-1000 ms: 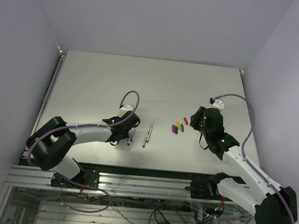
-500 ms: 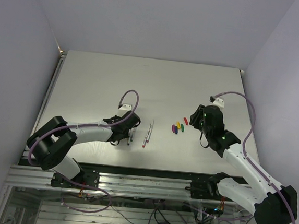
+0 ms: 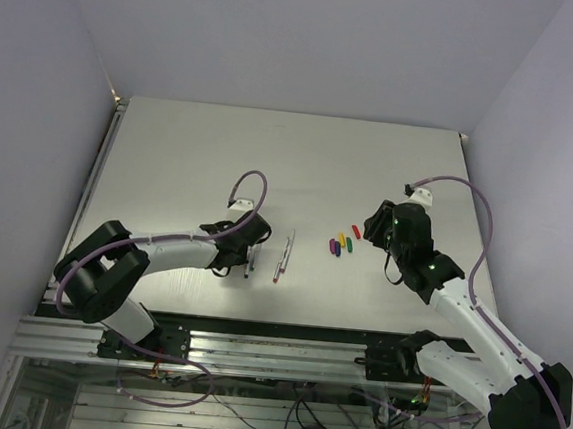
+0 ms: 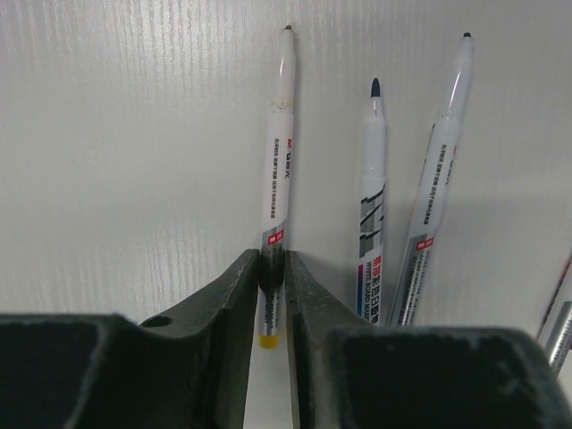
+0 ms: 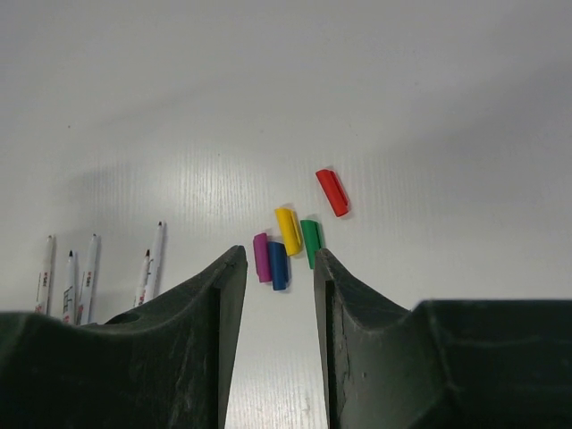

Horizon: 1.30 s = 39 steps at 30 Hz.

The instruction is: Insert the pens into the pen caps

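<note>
Left wrist view: the left gripper (image 4: 273, 268) has its jaws drawn into a narrow slot on a slim white plastic marker pen with a yellow butt plug (image 4: 278, 170). Both pads look to be touching the barrel near its rear end. The pen lies flat on the pale ribbed table (image 4: 134, 134).
Pen's look: a bare pointed nib aims at 12 o'clock, a printed label with a red band sits low on the barrel, and the yellow plug shows between the fingers at 6 o'clock.
Neighbours: a blue-nibbed white pen (image 4: 372, 206) and a black-nibbed white pen (image 4: 438, 197) lie just beside it at 3 o'clock, apart from it.
Right wrist view: the right gripper (image 5: 279, 277) is partly open with nothing between its jaws, short of the caps.
Caps: the stubby yellow plastic cap (image 5: 288, 231), green cap (image 5: 310, 241), magenta cap (image 5: 261, 256) and blue cap (image 5: 278, 265) are bunched close. The red cap (image 5: 332, 192) lies apart at 1 o'clock.
Top external view: the caps sit at 3 o'clock of the pens, between the two arms.
Step in hand: probably lifting the yellow-plugged pen.
Doing it well: the grip is far back, so the nib end may droop. Pinch firmly and lift straight up, clear of the blue-nibbed neighbour. The yellow cap is crowded, so approach it along its length.
</note>
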Tool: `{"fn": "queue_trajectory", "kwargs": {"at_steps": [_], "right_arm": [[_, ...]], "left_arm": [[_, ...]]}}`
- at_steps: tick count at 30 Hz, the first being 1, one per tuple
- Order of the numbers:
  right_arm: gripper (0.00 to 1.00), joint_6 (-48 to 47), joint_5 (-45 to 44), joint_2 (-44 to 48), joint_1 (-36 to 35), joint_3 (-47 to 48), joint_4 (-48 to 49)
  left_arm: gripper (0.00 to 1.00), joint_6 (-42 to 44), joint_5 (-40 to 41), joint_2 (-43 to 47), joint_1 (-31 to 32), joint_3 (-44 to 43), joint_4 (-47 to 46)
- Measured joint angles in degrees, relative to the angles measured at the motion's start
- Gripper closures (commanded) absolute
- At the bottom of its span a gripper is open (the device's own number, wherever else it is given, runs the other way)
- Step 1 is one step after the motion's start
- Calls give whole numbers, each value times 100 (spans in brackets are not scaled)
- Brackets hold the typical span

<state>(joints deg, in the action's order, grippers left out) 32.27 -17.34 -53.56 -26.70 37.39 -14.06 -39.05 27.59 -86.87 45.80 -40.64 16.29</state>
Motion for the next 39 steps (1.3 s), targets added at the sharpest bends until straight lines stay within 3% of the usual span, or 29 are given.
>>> {"fn": "queue_trajectory", "kwargs": {"at_steps": [7,9,11,16,26,32,39], "right_arm": [[63,-24,33,-13,0,0,-2],[63,-35,48,-28,0,0,-2],[63,-39,55,-39,0,0,-4],[66,-85,90,-90,0,0,-11],[91,-232,146,-575,0,0,22],[91,-382,299,-1073,0,-2,175],[80,-503,479,-1434,-2,-160,525]], "left_arm": [[73,15,-42,-111,0,-162,219],[78,31,-50,-138,0,-192,251],[92,72,-79,-164,0,-219,271],[93,170,-144,-229,0,-286,284],[93,199,-251,122,0,-68,372],[93,313,-321,907,0,-2,763],[93,505,-431,1989,0,57,647]]}}
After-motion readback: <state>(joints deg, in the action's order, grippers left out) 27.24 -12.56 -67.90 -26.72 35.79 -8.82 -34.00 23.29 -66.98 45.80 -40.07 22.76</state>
